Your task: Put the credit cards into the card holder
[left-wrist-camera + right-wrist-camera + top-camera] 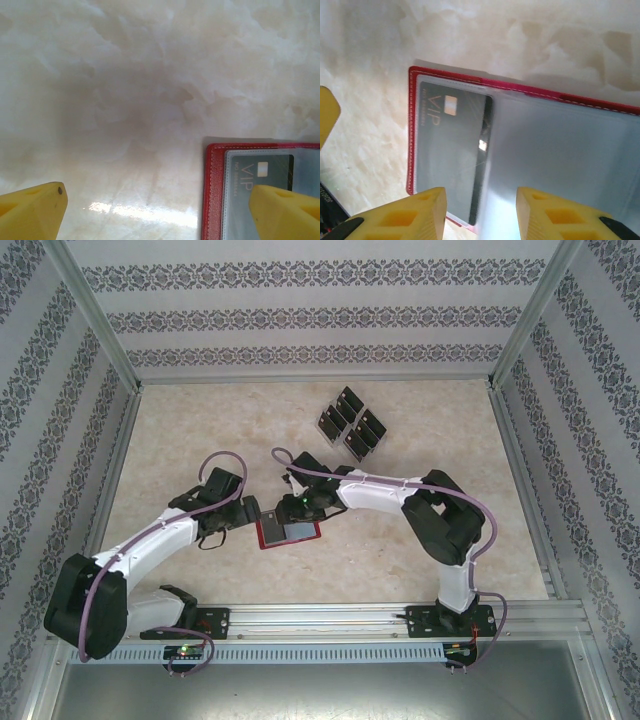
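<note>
Patterned walls (300, 320) close in a pale marbled counter (200, 420). Toward the far side, right of centre, a cluster of black cards (352, 423) stands in two short rows, well apart from the arms. Near the middle of the counter the red wallet (288, 532) lies open and flat, grey side up, with both arms reaching in over it.

The left tool (160, 212) is spread wide with nothing in it, hovering over bare counter at the wallet's (215, 190) left edge, and one yellow finger (285, 210) hangs over the wallet's corner. The right tool (480, 215) is partly open above the wallet (411, 130) and grips nothing. One black card (450, 150) marked "VIP" sits under the clear sleeve (560, 150) at the wallet's left end, its near edge lying below the gap between the tool's fingers (410, 212).
</note>
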